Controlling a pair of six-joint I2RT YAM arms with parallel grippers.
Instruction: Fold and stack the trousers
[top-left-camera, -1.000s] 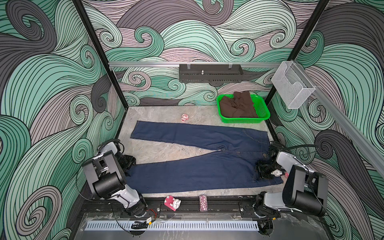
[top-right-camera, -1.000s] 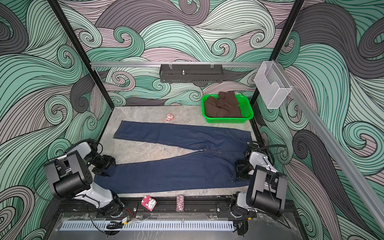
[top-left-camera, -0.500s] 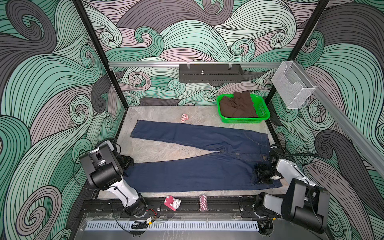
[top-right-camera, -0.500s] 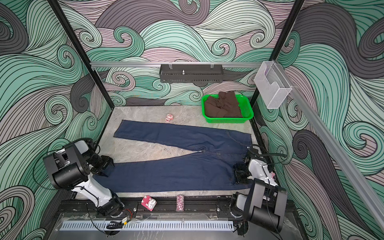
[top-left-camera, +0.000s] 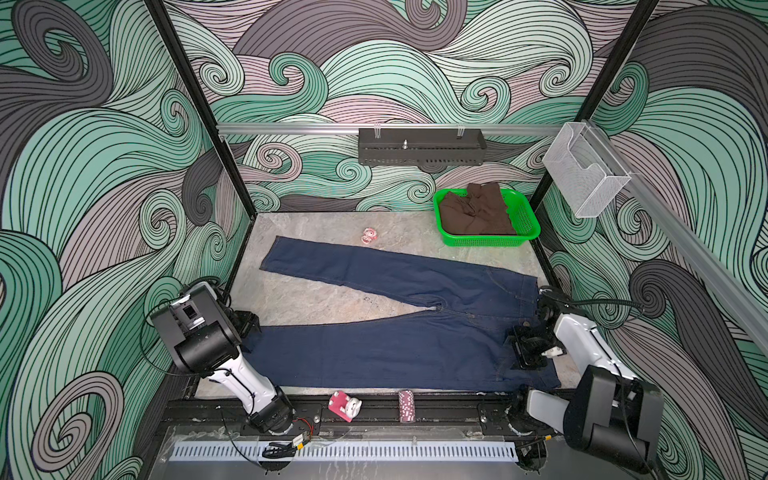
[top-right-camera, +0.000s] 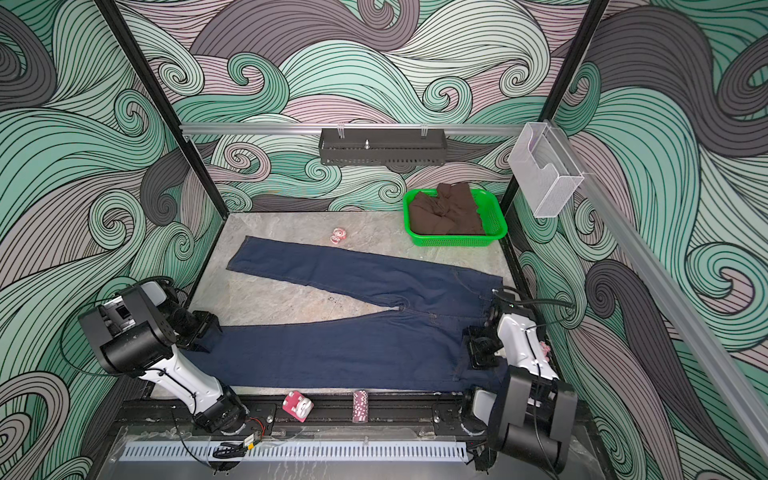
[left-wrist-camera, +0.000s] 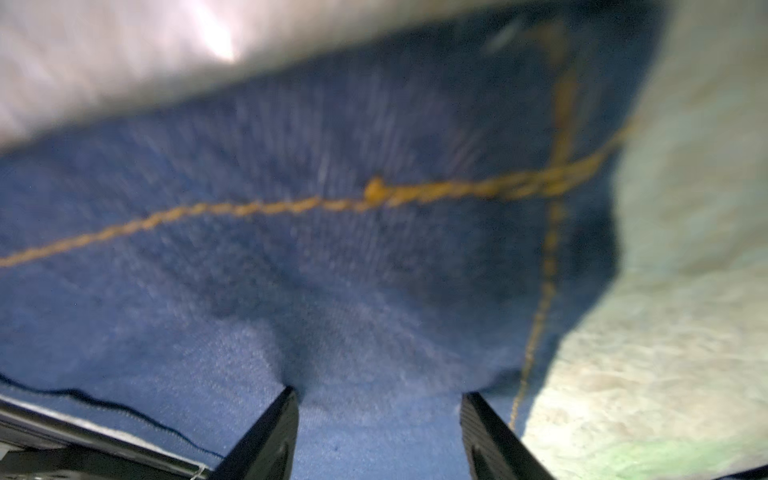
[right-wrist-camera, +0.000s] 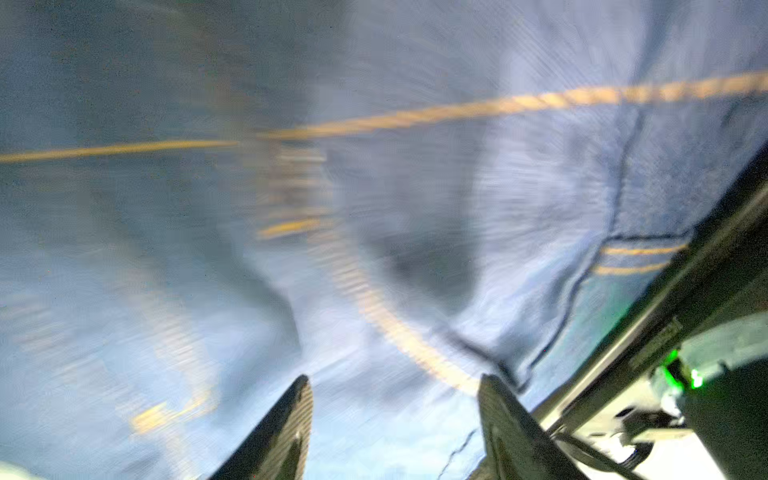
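Marbled tabletop (top-left-camera: 316, 299), navy trousers (top-left-camera: 374, 353) spread flat — left tool (left-wrist-camera: 380, 399), right tool (right-wrist-camera: 395, 384) agape

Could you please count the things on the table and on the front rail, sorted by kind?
Clothing: 2 (navy trousers, brown bundle)
Baskets: 1 (green basket)
Small pink-and-white objects: 3
Chip stack: 1
Total: 7

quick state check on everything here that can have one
trousers, unfolded, lying flat, legs splayed apart
left gripper, open over the near leg's hem
right gripper, open over the waist end
green basket, holding a brown garment
brown garment, crumpled in the basket
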